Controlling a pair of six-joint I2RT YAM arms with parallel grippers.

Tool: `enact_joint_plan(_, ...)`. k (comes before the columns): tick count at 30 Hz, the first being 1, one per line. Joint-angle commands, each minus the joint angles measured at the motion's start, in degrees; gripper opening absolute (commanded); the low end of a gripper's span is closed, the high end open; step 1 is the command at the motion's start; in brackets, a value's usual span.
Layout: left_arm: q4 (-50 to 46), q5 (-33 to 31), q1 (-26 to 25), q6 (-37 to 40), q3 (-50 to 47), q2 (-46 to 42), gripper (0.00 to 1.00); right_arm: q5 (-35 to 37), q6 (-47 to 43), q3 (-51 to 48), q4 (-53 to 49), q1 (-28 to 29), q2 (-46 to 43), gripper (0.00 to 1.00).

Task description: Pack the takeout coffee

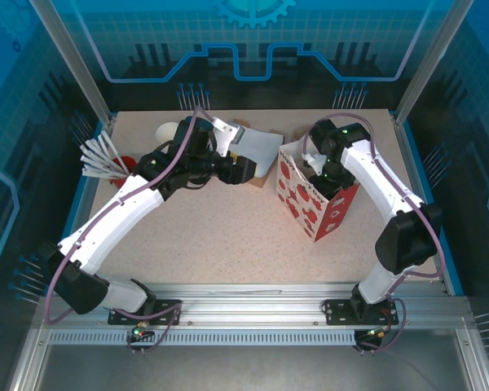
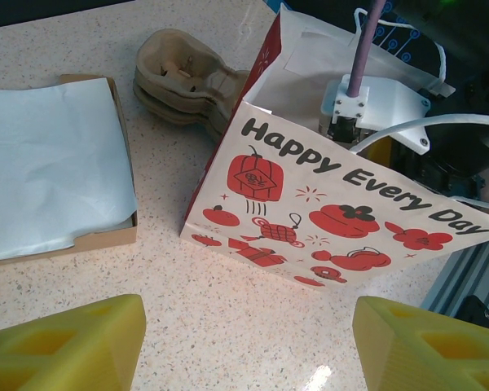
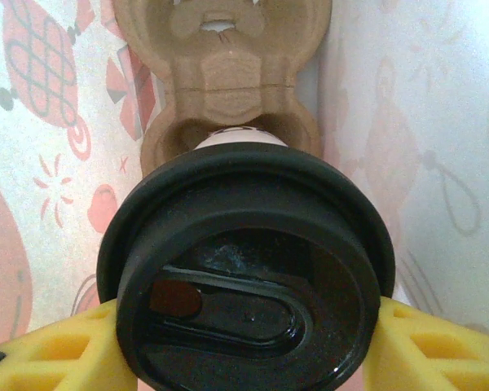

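The takeout coffee (image 3: 244, 269), a pale cup under a round black lid, hangs inside the red-and-white paper bag (image 1: 318, 204). My right gripper (image 3: 244, 346) is shut on it, one yellow finger (image 3: 57, 354) pressed against each side of the lid. Just beneath the cup, a brown pulp cup carrier (image 3: 220, 73) lies on the bag's floor. From above, my right gripper (image 1: 314, 175) reaches down into the bag's open top. My left gripper (image 2: 248, 350) stands open and empty above bare table, to the left of the bag (image 2: 326, 195). The cup's body is hidden by its lid.
A stack of pulp carriers (image 2: 187, 81) lies behind the bag, beside a shallow cardboard box of white paper (image 2: 49, 171). White cups (image 1: 167, 130) and a fan of white sticks (image 1: 98, 159) sit at the back left. The bag's walls (image 3: 49, 122) close in around the cup.
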Motion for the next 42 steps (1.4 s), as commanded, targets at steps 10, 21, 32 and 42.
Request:
enact_joint_plan(10,0.21,0.52,0.56,-0.42,-1.06,-1.67,0.7,-0.82,0.69,-1.33,1.5,-0.92,1.55,0.41)
enact_joint_plan(21,0.06,0.62,0.54,-0.53,-0.89,-1.76,0.7,-0.82,0.69,-1.3,1.71,-1.13,1.68,0.41)
enact_joint_plan(32,0.05,0.71,0.5,-0.4,-1.17,-1.94,0.7,-0.76,0.83,-1.47,2.2,-1.16,1.97,0.4)
enact_joint_plan(42,0.06,0.61,0.5,-0.31,-1.72,-2.32,0.7,-1.26,0.85,-2.64,3.49,-1.18,2.93,0.4)
